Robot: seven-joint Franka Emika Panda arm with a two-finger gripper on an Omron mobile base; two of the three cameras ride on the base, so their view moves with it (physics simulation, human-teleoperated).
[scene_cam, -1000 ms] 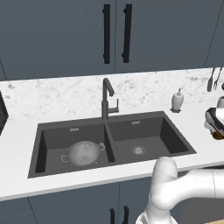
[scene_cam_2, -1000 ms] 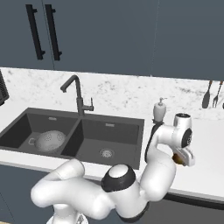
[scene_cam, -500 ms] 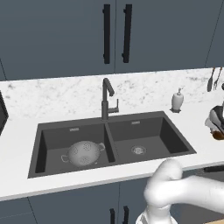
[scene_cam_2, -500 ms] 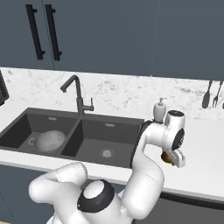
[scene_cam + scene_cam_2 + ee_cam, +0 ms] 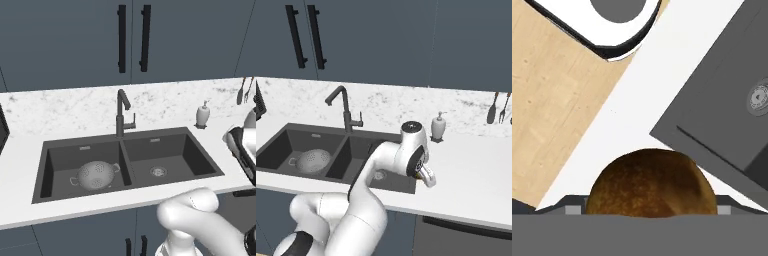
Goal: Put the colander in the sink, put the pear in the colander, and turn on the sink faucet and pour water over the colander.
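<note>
Two dark basins make up the sink (image 5: 200, 155), set in a white counter (image 5: 476, 175) with a marbled backsplash under dark blue cabinets (image 5: 65, 40); the colander (image 5: 95, 175) sits in the left basin. The gripper (image 5: 423, 175) hangs over the counter beside the sink's right rim, closed around the pear (image 5: 652, 182).

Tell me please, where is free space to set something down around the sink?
Free: the right basin of the sink, holding just its drain; the counter right of the soap dispenser. Crowded: the left basin, taken by the colander; the strip behind, around the faucet.
</note>
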